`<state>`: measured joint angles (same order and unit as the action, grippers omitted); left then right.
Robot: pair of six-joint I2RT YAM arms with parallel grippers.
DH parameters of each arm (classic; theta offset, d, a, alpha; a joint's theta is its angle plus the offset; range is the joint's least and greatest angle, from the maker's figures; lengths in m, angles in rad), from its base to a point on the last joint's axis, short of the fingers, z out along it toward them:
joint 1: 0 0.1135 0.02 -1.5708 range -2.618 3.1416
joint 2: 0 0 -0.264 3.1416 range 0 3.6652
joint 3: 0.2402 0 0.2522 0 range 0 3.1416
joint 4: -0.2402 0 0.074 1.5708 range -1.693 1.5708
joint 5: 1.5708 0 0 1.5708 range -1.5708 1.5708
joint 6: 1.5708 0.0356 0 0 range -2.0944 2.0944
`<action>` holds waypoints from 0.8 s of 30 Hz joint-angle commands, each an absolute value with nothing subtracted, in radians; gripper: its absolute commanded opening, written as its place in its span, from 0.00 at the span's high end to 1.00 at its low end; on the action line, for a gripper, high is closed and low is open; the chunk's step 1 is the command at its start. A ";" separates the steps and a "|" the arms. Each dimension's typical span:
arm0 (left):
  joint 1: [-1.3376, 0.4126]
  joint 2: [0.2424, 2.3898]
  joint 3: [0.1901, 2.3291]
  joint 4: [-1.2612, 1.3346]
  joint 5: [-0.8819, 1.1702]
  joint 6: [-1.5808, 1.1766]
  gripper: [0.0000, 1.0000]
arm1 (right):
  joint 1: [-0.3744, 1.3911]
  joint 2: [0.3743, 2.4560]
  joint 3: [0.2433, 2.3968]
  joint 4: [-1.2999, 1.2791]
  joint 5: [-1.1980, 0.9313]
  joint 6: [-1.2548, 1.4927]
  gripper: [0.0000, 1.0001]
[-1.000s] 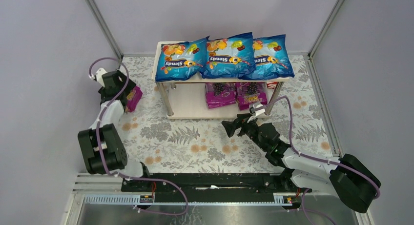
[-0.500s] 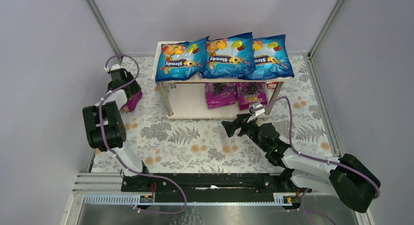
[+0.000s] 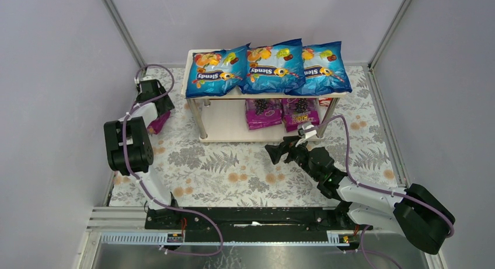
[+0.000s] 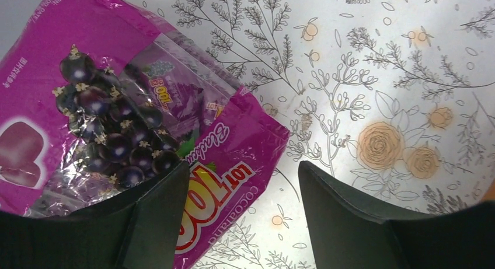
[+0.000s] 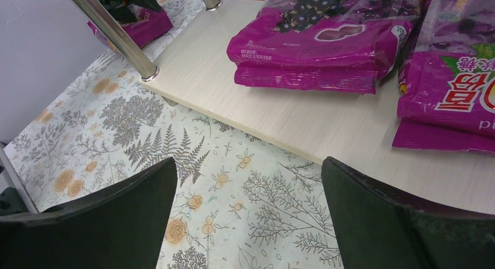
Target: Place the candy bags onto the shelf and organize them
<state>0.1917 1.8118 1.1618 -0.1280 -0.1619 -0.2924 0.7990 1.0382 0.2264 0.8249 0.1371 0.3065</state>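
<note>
Left arm's swung further back toward the low two-tier pale wood shelf with silver posts (image 3: pixel 225 122) since a second ago; the right arm hasn't budged. Closest in, the right gripper (image 3: pixel 273 153) hangs over the floral tablecloth (image 3: pixel 222 164) just in front of the lower board, fingers spread wide, nothing in them. Further back, the left gripper (image 4: pixel 242 175) sits low over a small glossy magenta berry candy bag (image 4: pixel 117 117) lying on the cloth left of the shelf. Its fingers are apart with the bag's corner between them, not gripped. Two more magenta bags (image 3: pixel 262 112) lie on the lower board. Three blue Slendy bags (image 3: pixel 274 63) line the top.
</note>
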 commanded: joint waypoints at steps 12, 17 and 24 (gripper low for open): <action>0.074 1.919 1.293 -0.284 -0.465 -0.203 0.23 | 0.795 1.044 0.236 0.874 0.120 0.289 0.00; 0.042 1.954 1.331 -0.309 -0.566 -0.174 0.30 | 0.794 1.064 0.242 0.874 0.123 0.290 0.00; 0.023 2.015 1.368 -0.321 -0.656 -0.155 0.36 | 0.794 1.056 0.239 0.874 0.126 0.291 0.00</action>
